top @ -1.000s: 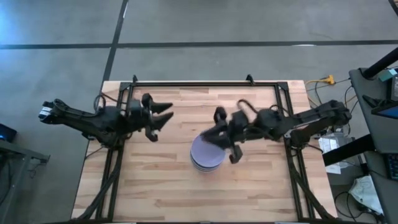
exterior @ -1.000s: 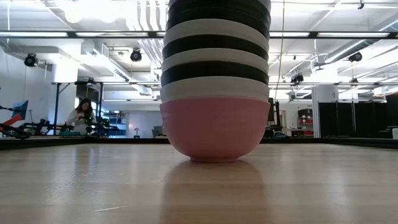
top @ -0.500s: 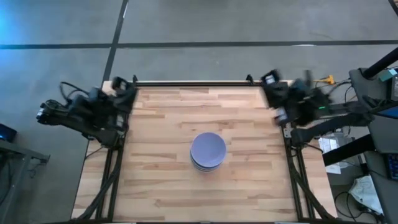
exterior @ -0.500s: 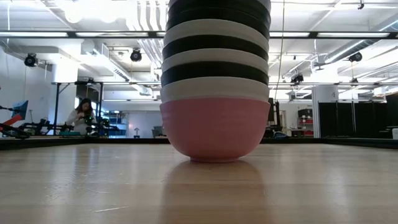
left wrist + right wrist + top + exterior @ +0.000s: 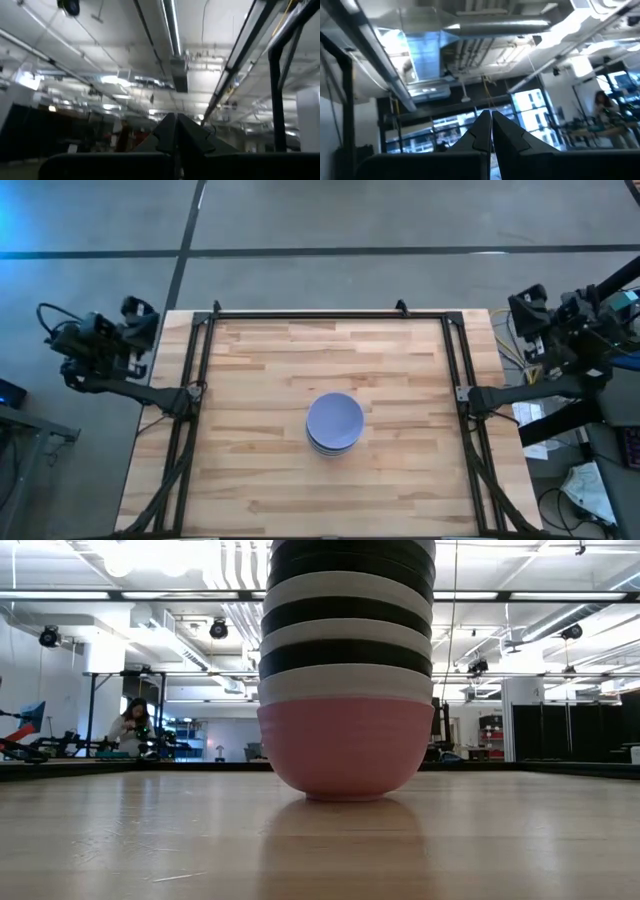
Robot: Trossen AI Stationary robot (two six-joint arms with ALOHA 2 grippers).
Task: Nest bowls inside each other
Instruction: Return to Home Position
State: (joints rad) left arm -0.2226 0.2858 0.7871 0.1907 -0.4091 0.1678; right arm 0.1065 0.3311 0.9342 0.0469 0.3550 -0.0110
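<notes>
Nested stack of small round bowls (image 5: pixel 346 650): lavender bowl (image 5: pixel 334 418) on top, pink bowl (image 5: pixel 345 745) lowest. Left gripper (image 5: pixel 175 122) well left of stack, right gripper (image 5: pixel 488 120) well right; both pressed together.

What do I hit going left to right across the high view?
left gripper, still moving off the table's left edge → stack of bowls mid-table, purple one on top → right gripper, still moving off the right edge
</notes>
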